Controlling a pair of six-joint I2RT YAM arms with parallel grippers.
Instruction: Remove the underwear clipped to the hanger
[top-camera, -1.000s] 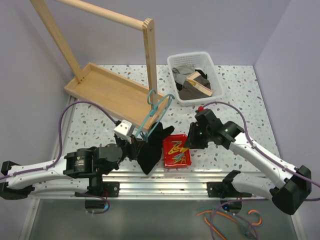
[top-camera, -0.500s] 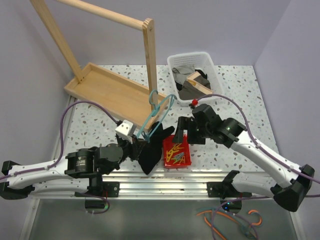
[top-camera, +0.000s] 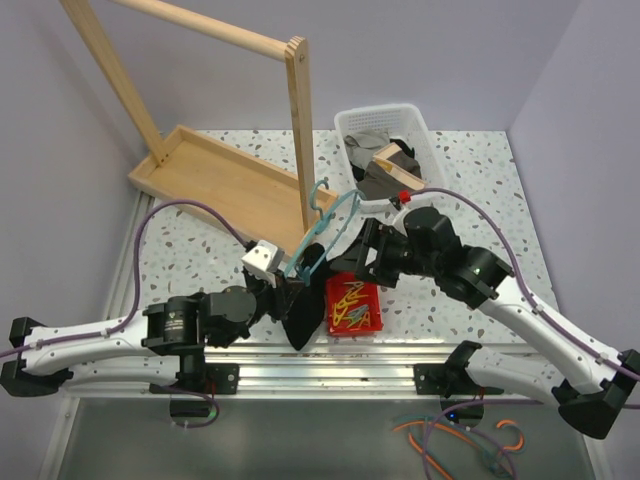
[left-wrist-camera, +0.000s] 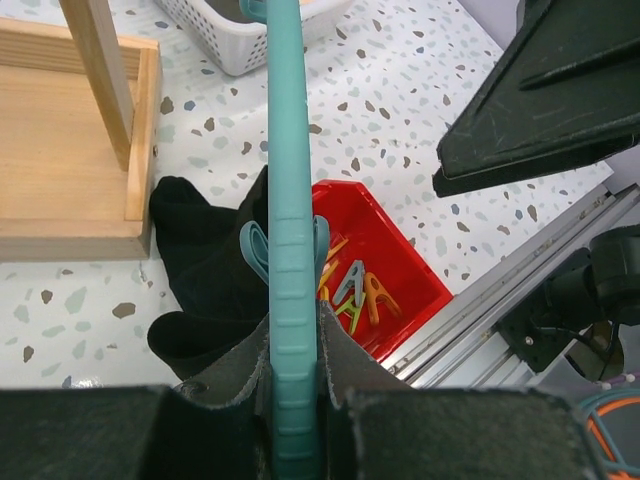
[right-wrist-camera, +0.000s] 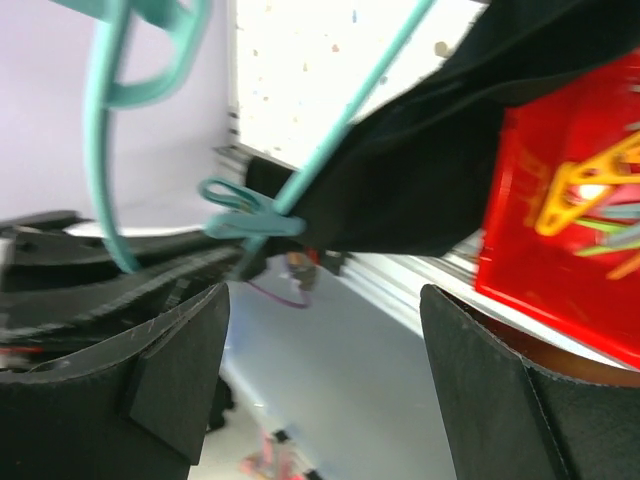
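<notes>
Underwear (top-camera: 298, 312), black and soft, hangs bunched just beside the left side of the red bin (top-camera: 375, 322), and its lower folds hang in the air over the speckled table (top-camera: 190, 245) there. In the left wrist view the fabric (left-wrist-camera: 205, 270) spreads away from the bin's near-left corner. It is fastened to the teal hanger (top-camera: 330, 222), which slants up from the bin's left side, with its curled hook above the bin's far edge. A teal peg (right-wrist-camera: 248, 218) sits on the hanger wire (right-wrist-camera: 352, 108) and bites the edge of the cloth (right-wrist-camera: 420, 170).

The left gripper (top-camera: 282, 290), left of the bin, is clamped tight on the hanger's ridged bar (left-wrist-camera: 291, 260), which runs straight out between its two pads (left-wrist-camera: 225, 400).

The right gripper (top-camera: 350, 256) hovers over the bin's far-left corner with its jaws spread wide and nothing between them. Its dark fingers (right-wrist-camera: 170, 385) frame the peg and the cloth. Whether they touch the fabric cannot be told.

Inside the bin (left-wrist-camera: 420, 285) lie loose pegs (top-camera: 350, 300) in yellow, orange and green. Beyond the bin's far side stands a white basket (top-camera: 432, 135) of grey and tan cloths. A light wooden rack (top-camera: 215, 180) stands off the bin's far-left side.
</notes>
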